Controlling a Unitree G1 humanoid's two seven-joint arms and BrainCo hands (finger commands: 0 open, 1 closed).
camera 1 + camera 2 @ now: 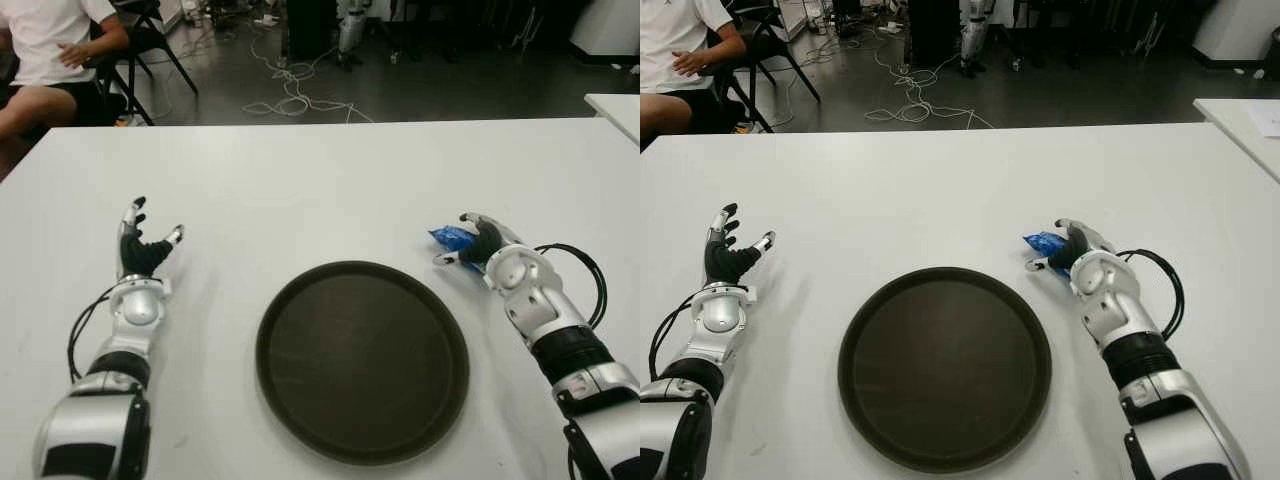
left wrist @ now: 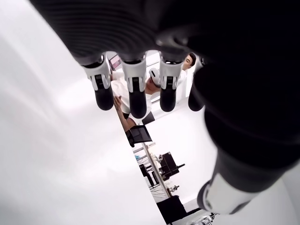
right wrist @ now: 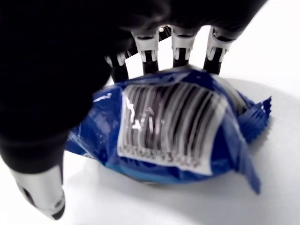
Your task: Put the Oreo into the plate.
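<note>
Now right hand [image 1: 1065, 250] cups Oreo [image 3: 178, 131], barcode-side facing palm.

The Oreo [image 3: 173, 129] is seen as a small blue wrapped packet with crimped ends and a white barcode panel turned up (its front is hidden). It is laid flat on the white counter [image 1: 330, 190], at about two o'clock from the plate [image 1: 362, 360] and apart from its rim. The plate is round, dark brown, shallow-rimmed, and nothing is held in it.
</note>
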